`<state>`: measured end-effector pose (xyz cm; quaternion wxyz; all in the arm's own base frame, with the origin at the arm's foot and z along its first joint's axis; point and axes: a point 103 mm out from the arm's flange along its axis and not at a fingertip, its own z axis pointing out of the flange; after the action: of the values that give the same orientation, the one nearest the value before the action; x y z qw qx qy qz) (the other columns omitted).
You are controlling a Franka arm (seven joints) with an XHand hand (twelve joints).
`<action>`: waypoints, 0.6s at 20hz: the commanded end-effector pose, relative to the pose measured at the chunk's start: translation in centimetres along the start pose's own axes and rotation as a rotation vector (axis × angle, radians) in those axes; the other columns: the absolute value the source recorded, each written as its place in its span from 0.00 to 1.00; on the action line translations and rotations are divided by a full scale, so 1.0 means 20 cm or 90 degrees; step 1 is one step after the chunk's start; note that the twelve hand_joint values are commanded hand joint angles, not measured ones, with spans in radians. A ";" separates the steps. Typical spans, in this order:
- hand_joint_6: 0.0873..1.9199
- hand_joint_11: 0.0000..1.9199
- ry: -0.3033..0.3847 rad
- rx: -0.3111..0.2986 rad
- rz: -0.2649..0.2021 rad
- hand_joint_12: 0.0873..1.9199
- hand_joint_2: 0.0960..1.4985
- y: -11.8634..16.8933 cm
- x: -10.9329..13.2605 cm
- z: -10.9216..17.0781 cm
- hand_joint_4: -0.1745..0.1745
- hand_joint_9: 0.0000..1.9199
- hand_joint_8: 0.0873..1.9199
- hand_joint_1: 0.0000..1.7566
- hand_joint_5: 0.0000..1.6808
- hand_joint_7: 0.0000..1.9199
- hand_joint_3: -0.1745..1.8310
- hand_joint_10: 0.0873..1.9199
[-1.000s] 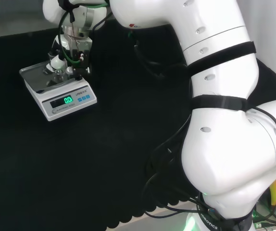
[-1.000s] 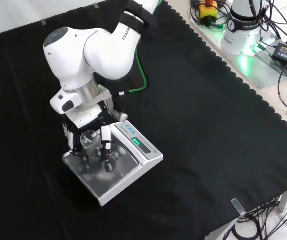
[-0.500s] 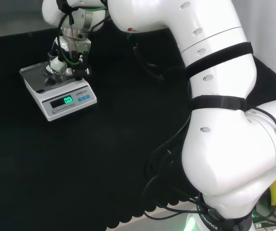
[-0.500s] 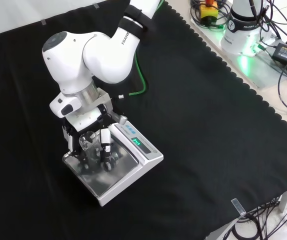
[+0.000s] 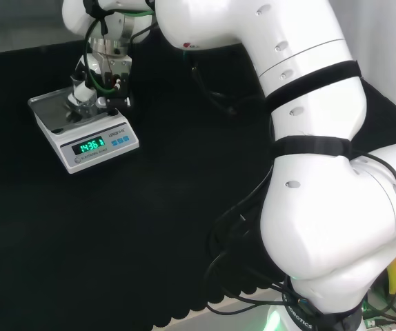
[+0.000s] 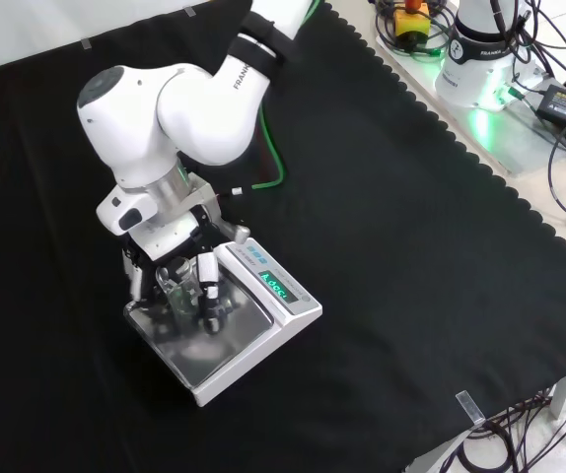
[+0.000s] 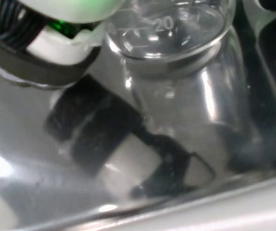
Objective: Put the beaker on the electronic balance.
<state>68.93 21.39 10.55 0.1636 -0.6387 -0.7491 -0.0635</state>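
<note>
Clear glass is sitting inside the hand's curl: the beaker is standing upright on the steel pan of the electronic balance, toward the pan's left and far side in the front view, and the hand is reaching down over it from above. Reading that view from left to right, one dark finger is lying along the beaker's left flank, the beaker is standing between, and a white-tipped finger is opening away from its right flank. So the hand is spreading away from the glass rather than wrapping it. In the wrist view the beaker's wall is rising close beside the palm, its foot appearing to meet the shiny pan. The beaker's long axis is running vertically, in line with the hand's approach. Judging from this, the coming move is turning on the fingers parting sideways before the hand is lifting straight up.
</note>
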 end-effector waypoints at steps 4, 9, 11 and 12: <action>0.07 0.07 -0.013 0.047 -0.015 0.77 0.44 0.00 -0.01 -0.16 0.26 0.33 0.00 0.28 0.18 0.30 0.15 0.00; 0.02 0.03 -0.018 0.032 -0.015 0.77 0.45 -0.03 -0.04 -0.28 0.27 0.29 0.00 0.26 0.19 0.27 0.13 0.00; 0.01 0.03 0.007 0.022 -0.025 0.77 0.45 -0.06 -0.06 -0.36 0.27 0.29 0.00 0.26 0.19 0.27 0.12 0.00; 0.01 0.03 0.022 0.019 -0.035 0.77 0.45 -0.07 -0.07 -0.40 0.27 0.29 0.00 0.25 0.19 0.27 0.12 0.00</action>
<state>69.27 19.93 14.88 0.1782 -0.6234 -0.7604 -0.0379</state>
